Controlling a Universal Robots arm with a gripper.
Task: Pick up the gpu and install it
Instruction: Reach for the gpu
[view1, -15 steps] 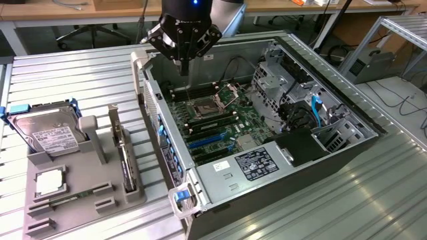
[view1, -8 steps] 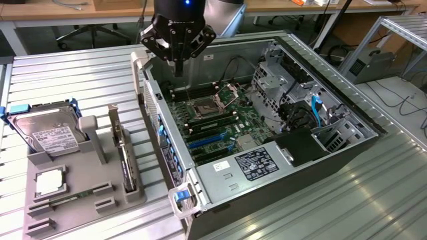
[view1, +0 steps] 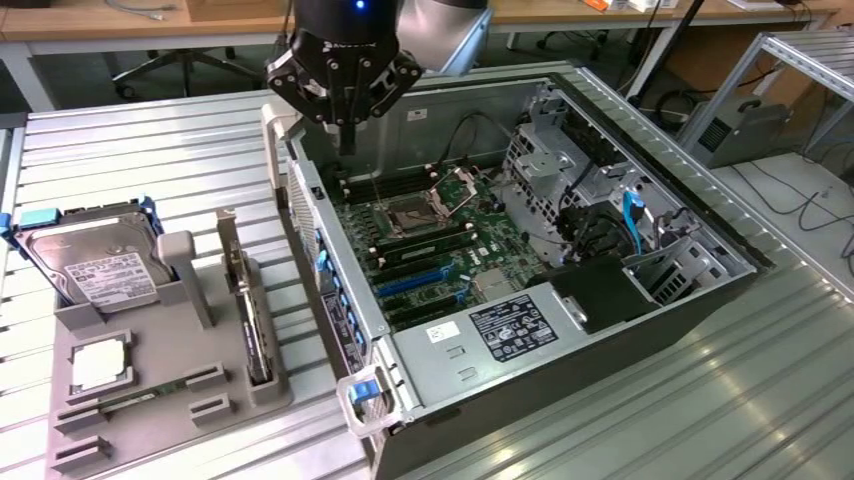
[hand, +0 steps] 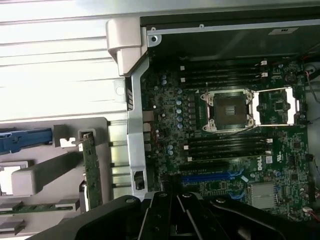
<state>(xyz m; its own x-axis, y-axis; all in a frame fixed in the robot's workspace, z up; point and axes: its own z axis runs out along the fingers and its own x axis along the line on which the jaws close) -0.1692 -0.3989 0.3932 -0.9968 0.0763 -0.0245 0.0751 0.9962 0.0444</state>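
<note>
Exterior view: gpu (view1: 248, 310) in grey holder (view1: 147, 420); motherboard (view1: 427, 240) in case (view1: 561, 385).

No text legible; hard drive (view1: 94, 265) white label, power supply (view1: 514, 325) sticker print too small to read.

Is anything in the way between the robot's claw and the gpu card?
Nothing visible blocks it. The gripper hangs over the computer case's side wall. The gpu stands on edge in the gray holder just beside that wall, top edge uncovered. The wall sits lower than the gripper, so it probably is no obstacle.
</note>
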